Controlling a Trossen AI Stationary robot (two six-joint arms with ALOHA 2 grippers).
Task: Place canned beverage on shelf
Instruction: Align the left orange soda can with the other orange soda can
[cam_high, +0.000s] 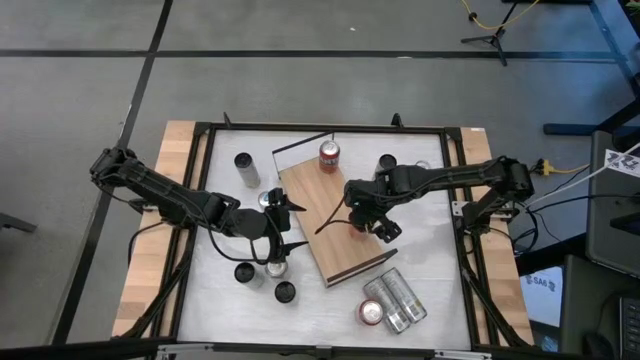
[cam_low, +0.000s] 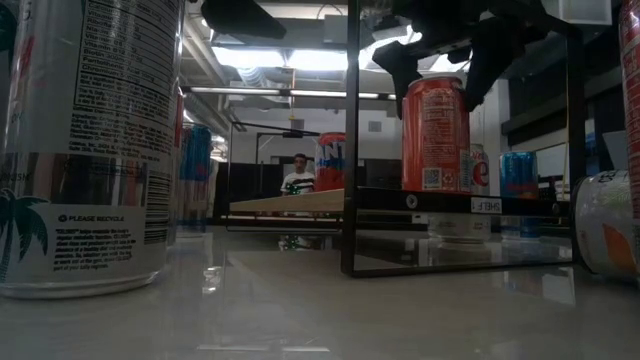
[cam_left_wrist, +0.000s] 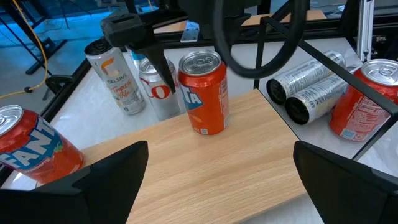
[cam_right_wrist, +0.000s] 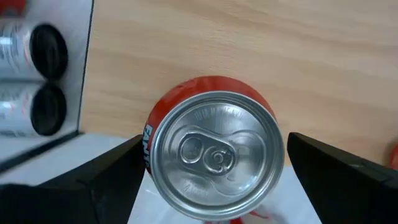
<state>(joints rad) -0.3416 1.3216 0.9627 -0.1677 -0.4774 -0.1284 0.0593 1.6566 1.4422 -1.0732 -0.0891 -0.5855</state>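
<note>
Orange can (cam_right_wrist: 214, 155) stands upright on my shelf (cam_high: 320, 215), at its 4 o'clock edge; my right gripper (cam_right_wrist: 214, 168) straddles it wide open, touching nothing.

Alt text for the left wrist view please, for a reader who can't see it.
An orange soda can stands upright on the light wooden shelf, with the right hand poised just above it, fingers spread and not gripping. The left hand frames the view with its fingers wide open. More cans stand or lie on the white table around the shelf.
</note>
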